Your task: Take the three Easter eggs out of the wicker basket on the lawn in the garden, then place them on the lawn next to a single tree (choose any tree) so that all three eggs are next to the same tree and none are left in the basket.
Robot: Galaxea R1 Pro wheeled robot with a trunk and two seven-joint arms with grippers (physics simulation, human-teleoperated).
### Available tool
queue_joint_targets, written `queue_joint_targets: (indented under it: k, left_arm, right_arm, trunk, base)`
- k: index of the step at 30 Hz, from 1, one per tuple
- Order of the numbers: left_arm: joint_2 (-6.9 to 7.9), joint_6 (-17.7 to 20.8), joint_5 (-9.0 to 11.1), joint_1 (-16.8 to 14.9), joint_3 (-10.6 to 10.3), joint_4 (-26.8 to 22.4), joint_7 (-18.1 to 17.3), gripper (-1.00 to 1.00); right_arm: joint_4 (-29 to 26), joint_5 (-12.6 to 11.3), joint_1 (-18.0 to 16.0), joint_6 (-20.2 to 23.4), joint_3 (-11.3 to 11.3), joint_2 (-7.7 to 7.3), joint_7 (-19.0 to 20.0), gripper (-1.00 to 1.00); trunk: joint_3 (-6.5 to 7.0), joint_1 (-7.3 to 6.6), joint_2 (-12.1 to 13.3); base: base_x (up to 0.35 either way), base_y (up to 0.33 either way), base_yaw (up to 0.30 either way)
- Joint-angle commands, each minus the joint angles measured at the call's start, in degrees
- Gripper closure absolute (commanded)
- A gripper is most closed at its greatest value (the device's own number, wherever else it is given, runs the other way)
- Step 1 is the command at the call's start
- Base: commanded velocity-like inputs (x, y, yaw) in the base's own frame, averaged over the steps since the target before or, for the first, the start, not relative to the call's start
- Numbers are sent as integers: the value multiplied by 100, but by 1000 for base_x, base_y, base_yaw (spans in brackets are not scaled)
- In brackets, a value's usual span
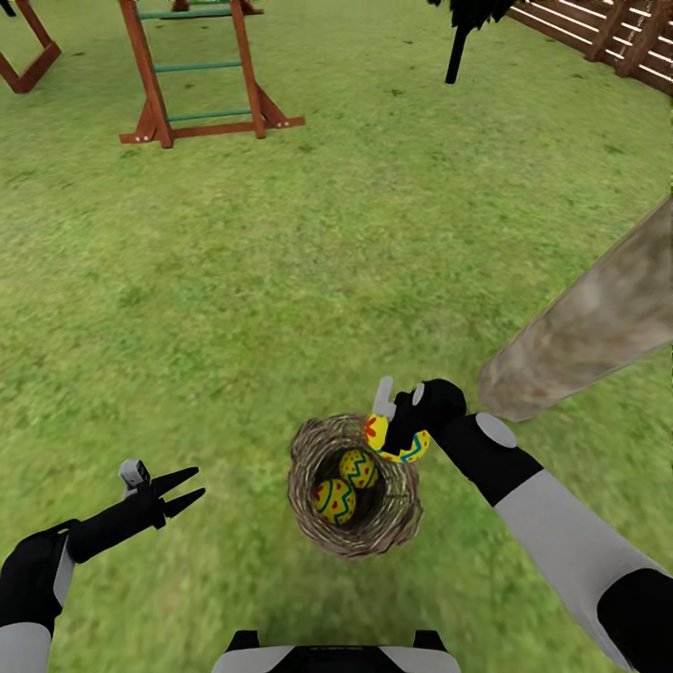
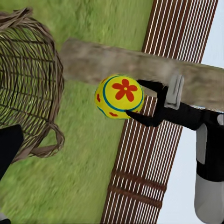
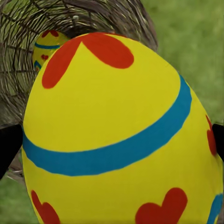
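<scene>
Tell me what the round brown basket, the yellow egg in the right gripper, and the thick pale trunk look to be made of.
Round brown basket: woven wicker, matte; open strands with gaps between them.
Yellow egg in the right gripper: smooth, painted-looking shell with crisp blue band and red flower; plastic or real, unclear.
Thick pale trunk: bark-covered wood, rough, mottled grey-brown.

head high; wrists near basket [image 1: 355,486]
</scene>
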Motion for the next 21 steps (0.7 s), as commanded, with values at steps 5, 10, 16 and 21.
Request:
queue_joint_targets:
  k: [5,10,16,21]
  left_arm:
    - [-3,60,-62,-4,16,-9,-49,-100]
    - [-3,60,-62,-4,13,-9,-49,-100]
    - [-28,60,-63,-4,-14,-9,-49,-100]
    - [-21,60,-63,-4,-19,-10,-49,-100]
  right_arm:
    - [44,19,149,20,15,-185,16,100]
    - [276,14,188,2,-9,-223,-17,100]
    - [274,41,189,-8,-730,-223,1,100]
    - [295,36,191,-3,-733,-220,-3,100]
  trunk:
    - [42,0,-3]
    - [86,0,-3]
    - [135,0,-3]
    - [176,0,-3]
  base:
    - [0,0,-105]
    - [0,0,-116]
    - [0,0,-181]
    - [0,0,-187]
